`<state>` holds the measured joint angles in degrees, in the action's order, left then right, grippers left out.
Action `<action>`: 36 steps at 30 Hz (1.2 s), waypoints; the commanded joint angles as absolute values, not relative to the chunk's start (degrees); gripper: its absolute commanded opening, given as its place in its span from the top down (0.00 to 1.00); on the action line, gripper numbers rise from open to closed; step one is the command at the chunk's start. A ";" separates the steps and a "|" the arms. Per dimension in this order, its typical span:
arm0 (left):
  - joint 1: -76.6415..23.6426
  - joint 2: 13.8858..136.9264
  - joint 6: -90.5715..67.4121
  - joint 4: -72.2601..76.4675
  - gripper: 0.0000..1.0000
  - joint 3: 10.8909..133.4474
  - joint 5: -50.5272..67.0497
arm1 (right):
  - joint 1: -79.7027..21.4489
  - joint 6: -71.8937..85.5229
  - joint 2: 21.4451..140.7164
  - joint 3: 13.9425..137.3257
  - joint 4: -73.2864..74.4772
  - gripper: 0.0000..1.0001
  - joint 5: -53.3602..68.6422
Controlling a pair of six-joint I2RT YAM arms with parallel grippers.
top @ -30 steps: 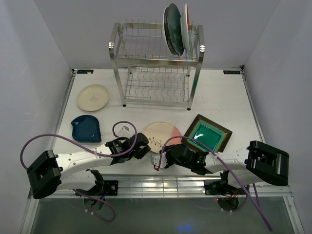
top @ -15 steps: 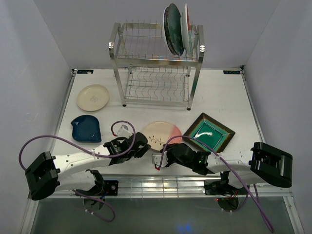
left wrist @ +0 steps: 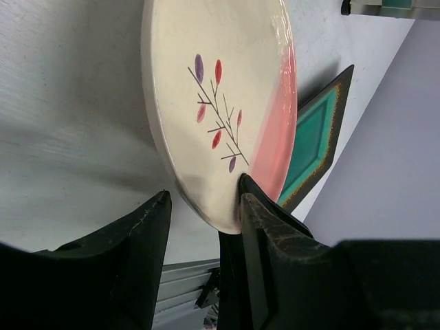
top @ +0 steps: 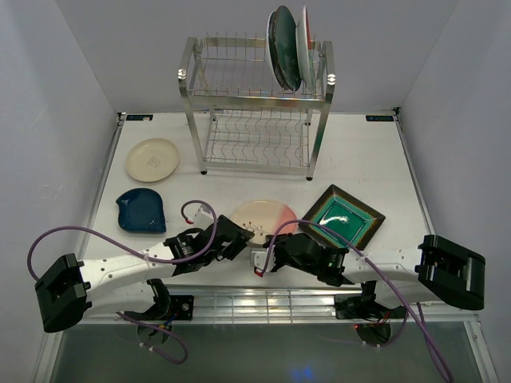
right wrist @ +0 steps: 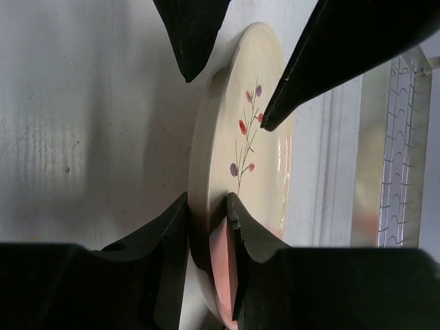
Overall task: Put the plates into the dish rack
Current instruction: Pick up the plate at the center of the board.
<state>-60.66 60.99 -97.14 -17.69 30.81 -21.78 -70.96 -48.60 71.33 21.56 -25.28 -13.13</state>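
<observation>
The pink-and-cream plate (top: pixel 262 217) with a twig pattern lies near the table's front middle. My right gripper (top: pixel 268 254) is shut on its near rim, one finger above and one below (right wrist: pixel 206 201). My left gripper (top: pixel 234 241) is open astride the plate's left-front rim (left wrist: pixel 203 199); one finger touches the top face, the other stands apart below. The green square plate (top: pixel 342 217) lies to the right of it. The cream plate (top: pixel 152 159) and dark blue plate (top: pixel 141 210) lie at the left. The dish rack (top: pixel 255 104) holds a dark teal plate (top: pixel 283 49) and a white plate (top: pixel 304 36) upright on its top tier.
The rack's lower tier (top: pixel 257 142) holds nothing. A slotted metal rail (top: pixel 255 303) runs along the table's front edge between the arm bases. White walls close the left, right and back sides.
My left gripper has risen slightly at the plate's rim. My right arm's elbow has swung outward to the right, and the green square plate has shifted slightly.
</observation>
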 commanded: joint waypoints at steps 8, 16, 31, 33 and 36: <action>-60.91 63.01 -100.46 -15.91 0.45 30.94 -22.15 | -71.63 -45.00 68.21 22.50 -26.63 0.92 -10.11; -60.91 65.04 -104.85 -14.86 0.51 30.32 -23.29 | -71.98 -43.15 65.74 23.03 -24.61 0.92 -7.65; -60.91 64.69 -109.07 -13.09 0.98 27.51 -25.75 | -72.33 -43.06 65.04 24.52 -19.34 0.85 -3.96; -60.91 64.07 -109.68 -13.09 1.00 26.98 -26.01 | -72.42 -43.50 64.69 24.52 -19.16 0.79 -4.04; -60.91 63.37 -110.39 -13.88 1.00 26.54 -26.80 | -72.42 -43.86 64.25 24.43 -18.81 0.75 -3.78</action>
